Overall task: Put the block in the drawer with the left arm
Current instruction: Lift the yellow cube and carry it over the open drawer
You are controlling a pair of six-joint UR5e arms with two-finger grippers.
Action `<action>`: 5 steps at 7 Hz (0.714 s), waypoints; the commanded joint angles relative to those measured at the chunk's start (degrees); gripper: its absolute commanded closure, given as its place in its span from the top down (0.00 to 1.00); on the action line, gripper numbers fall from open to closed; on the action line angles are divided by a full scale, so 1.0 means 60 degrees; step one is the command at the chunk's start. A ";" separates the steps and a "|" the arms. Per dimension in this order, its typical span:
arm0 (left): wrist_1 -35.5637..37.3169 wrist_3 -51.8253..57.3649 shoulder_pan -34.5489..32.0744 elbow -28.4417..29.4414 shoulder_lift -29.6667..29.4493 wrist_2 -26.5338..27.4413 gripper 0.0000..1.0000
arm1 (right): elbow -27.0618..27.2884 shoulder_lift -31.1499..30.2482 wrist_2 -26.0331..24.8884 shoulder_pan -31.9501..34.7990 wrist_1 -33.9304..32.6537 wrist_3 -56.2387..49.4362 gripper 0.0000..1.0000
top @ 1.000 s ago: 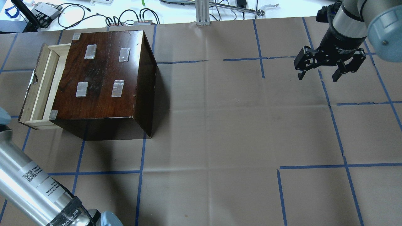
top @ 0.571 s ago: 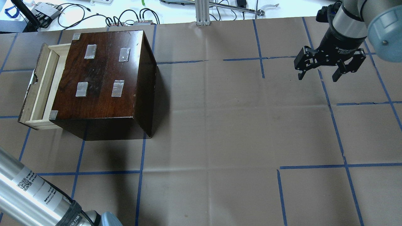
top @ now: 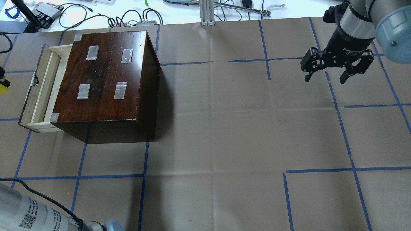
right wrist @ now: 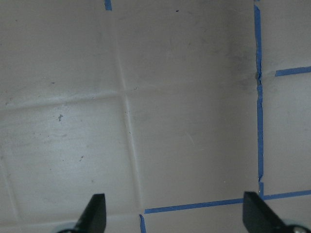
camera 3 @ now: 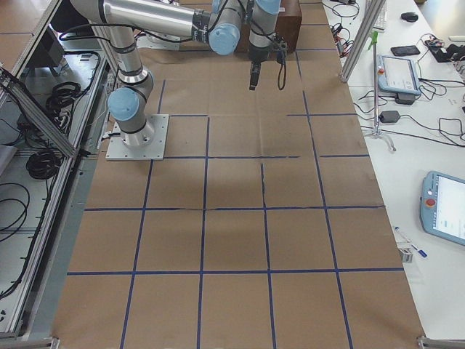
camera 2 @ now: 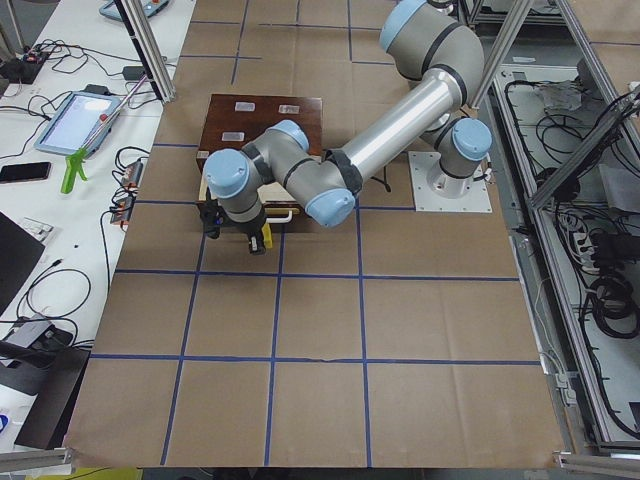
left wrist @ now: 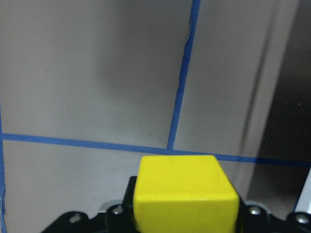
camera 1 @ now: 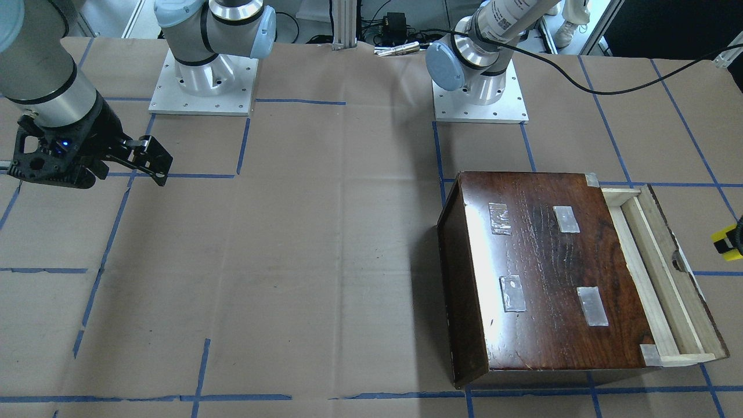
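The yellow block (left wrist: 187,194) sits between the jaws of my left gripper (camera 2: 256,238), which is shut on it. It shows at the right edge of the front view (camera 1: 724,241) and at the left edge of the overhead view (top: 3,87). There it hangs beyond the notched front of the drawer (top: 40,86), outside the drawer and over the paper. The pale wood drawer (camera 1: 656,273) stands pulled partway out of the dark brown box (top: 106,80). What shows of its inside looks empty. My right gripper (top: 325,80) is open and empty, far across the table.
Brown paper with blue tape lines (top: 224,128) covers the table. Cables and devices (top: 96,16) lie beyond the far edge. The two arm bases (camera 1: 479,87) stand at the robot's side of the table. The left arm's black cable (camera 1: 609,87) loops above the box.
The left arm's forearm has slid out toward the lower left corner of the overhead view. The block in the left gripper has come into view at its left edge. The right arm has not moved.
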 commanded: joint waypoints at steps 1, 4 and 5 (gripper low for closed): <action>0.0087 -0.1177 -0.1005 -0.1014 0.1088 0.0017 0.28 | 0.0000 -0.0010 0.0000 0.0000 0.0000 -0.0001 1.00; 0.0813 -0.1900 -0.1448 -0.2230 0.1692 0.0017 0.28 | 0.0000 0.0005 0.0000 0.0000 0.0000 0.0014 1.00; 0.1327 -0.1959 -0.1449 -0.2524 0.1679 0.0017 0.28 | 0.0000 0.0005 0.0000 0.0000 0.0000 0.0000 1.00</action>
